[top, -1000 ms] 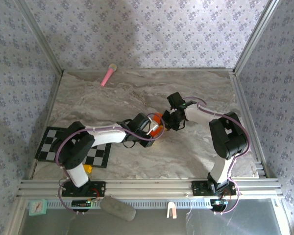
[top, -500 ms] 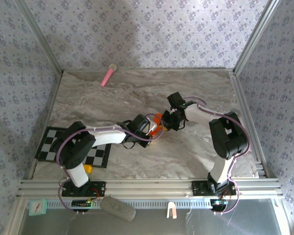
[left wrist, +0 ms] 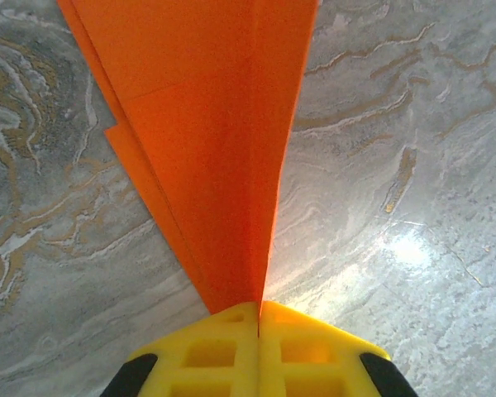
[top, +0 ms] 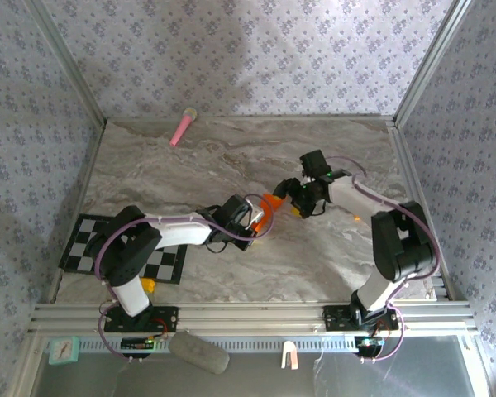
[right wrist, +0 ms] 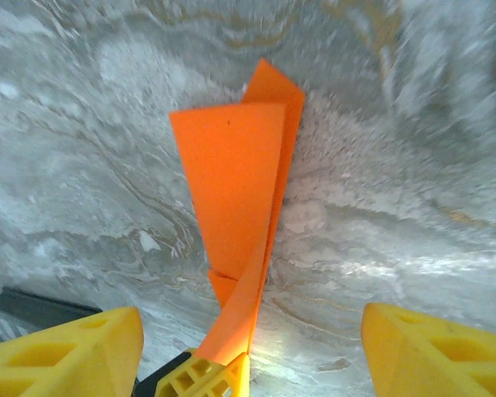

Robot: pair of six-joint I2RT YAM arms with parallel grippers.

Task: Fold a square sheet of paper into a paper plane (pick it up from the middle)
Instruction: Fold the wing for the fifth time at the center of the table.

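Left gripper (left wrist: 259,309) is pinched fully shut on the near end of the paper plane (left wrist: 219,157), its yellow fingers (left wrist: 207,351) meeting on the fold line, so the orange layers fan away toward 12 o'clock in the wrist view. From above, the plane sits close to the middle of the marble table (top: 231,273). The left gripper is at its 8 o'clock and the right gripper (top: 299,201) at its 3 o'clock, near but apart, with its jaws spread wide and nothing held between them. Whether the far tip rests on the table I cannot tell. The paper looks thin and very light. It is limp across the open flaps, stiffer along the centre crease where the layers stack, and probably prone to skating on the smooth stone or crumpling under a careless squeeze. The best hold is therefore along that crease, mid-length, rather than on a loose flap. By count there are one paper plane, two grippers, one pink stick (top: 183,126) at the table's 11 o'clock, and one checkered mat (top: 87,240) at its 8 o'clock edge.
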